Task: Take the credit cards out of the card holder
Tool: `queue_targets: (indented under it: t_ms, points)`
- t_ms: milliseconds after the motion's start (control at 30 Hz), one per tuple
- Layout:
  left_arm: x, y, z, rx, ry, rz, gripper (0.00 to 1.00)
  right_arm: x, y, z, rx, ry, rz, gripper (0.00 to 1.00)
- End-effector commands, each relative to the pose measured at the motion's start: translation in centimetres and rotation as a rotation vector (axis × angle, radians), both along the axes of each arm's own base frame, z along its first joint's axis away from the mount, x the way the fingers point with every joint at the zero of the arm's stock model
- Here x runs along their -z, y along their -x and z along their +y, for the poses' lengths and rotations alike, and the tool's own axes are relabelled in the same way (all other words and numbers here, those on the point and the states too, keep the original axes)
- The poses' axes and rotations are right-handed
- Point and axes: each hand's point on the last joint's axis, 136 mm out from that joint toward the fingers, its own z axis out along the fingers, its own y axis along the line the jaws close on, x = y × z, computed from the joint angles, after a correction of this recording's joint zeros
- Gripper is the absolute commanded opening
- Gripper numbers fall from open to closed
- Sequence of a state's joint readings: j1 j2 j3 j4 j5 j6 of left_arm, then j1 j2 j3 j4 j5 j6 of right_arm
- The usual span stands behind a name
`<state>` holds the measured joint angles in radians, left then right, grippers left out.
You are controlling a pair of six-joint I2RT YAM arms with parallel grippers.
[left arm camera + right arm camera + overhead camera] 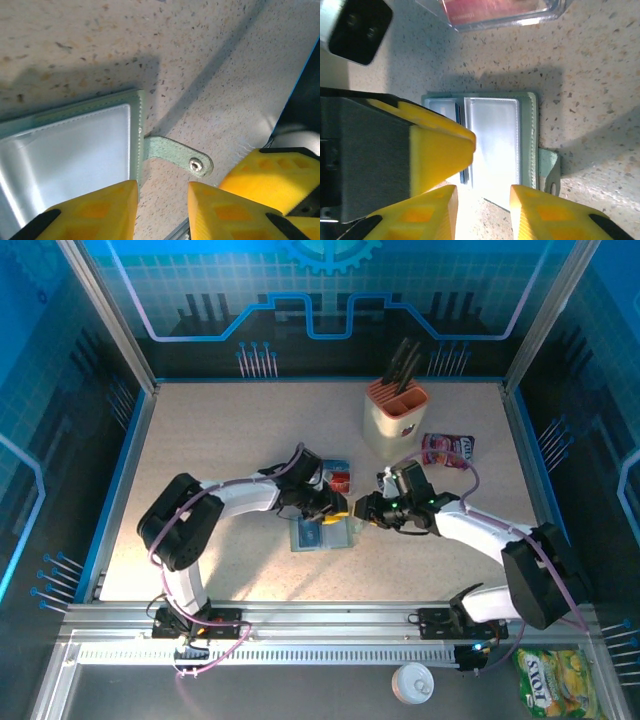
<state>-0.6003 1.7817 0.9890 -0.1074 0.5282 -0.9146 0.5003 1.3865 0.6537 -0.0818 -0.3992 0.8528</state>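
The left gripper [162, 210] has its yellow jaws apart with nothing between them. It hovers low over the snap edge of the small flat grey-green bifold card holder [75, 145], beside its little closing tab [175, 152]. The right gripper [484, 212] also stands with jaws apart and empty, above the holder's other side. The holder lies spread open and flat on the speckled table [150, 40], clear windows up. Just beyond it lies a clear plastic case with red and blue contents.

I judge the step to be fetching whatever is inside. One gripper would need to pin the holder while the other pinches a card edge and slides it free.

The right wrist view shows a thin dark edge [463, 172] beside the window, perhaps a card; in the left wrist view the window looks blank. The top view adds the tall cream knife block [393, 418] and the pink snack packet [447, 450], well behind.
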Motion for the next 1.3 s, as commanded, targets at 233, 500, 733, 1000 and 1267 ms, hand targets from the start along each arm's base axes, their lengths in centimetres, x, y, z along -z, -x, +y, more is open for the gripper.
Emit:
queue_targets:
  t_ms: [233, 500, 733, 1000, 1267]
  points:
    - [-0.4, 1.1, 4.1, -0.07, 0.006, -0.022, 0.31, 0.5, -0.4, 4.1, -0.065, 0.021, 0.019, 0.34]
    - [0.3, 2.5, 6.9, -0.13, -0.008, -0.016, 0.3, 1.3, 0.2, 7.0, -0.129, 0.027, 0.04, 0.34]
    - [1.1, 3.5, 9.0, -0.19, -0.029, -0.007, 0.27, 2.2, 0.4, 8.3, -0.164, 0.029, 0.062, 0.34]
    - [2.5, 3.9, 9.7, -0.19, -0.054, 0.017, 0.08, 2.4, 0.0, 9.6, -0.197, 0.021, 0.071, 0.34]
    - [3.1, 4.0, 10.6, -0.184, -0.106, 0.021, 0.01, 2.7, 0.1, 10.2, -0.213, 0.023, 0.086, 0.34]
